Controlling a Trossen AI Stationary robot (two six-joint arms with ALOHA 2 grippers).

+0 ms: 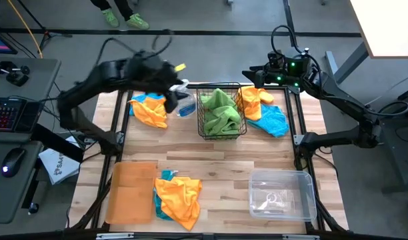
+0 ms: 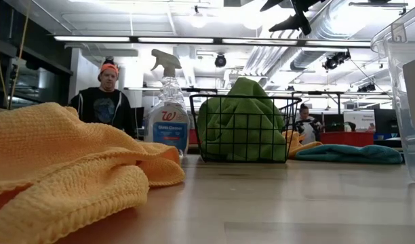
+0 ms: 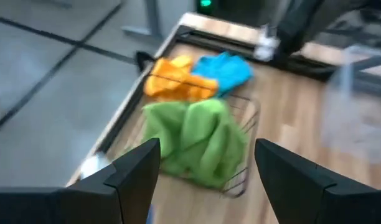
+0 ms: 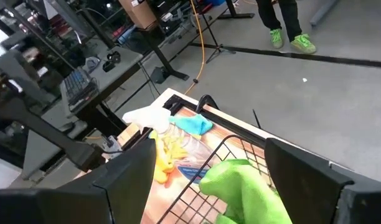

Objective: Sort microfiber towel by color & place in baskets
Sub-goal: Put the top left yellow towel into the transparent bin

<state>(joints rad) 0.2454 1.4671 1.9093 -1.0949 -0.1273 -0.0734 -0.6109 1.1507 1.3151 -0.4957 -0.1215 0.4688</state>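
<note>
The right gripper (image 4: 209, 171) hangs with its two dark fingers spread wide above the black wire basket (image 4: 223, 163), where a lime green towel (image 4: 246, 193) lies bunched. Beyond it, near the bench edge, lie an orange towel (image 4: 163, 155), a turquoise towel (image 4: 193, 124) and the spray bottle (image 4: 154, 116). A person's green shoes (image 4: 290, 41) stand on the floor.

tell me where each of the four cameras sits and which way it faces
High: overhead, straight down on the table; both arms show.
Low: table height, level across to the room; a gripper above.
Left wrist: past open fingers at the green towel.
Right wrist: past open fingers toward the floor.
All share the black wire basket.
</note>
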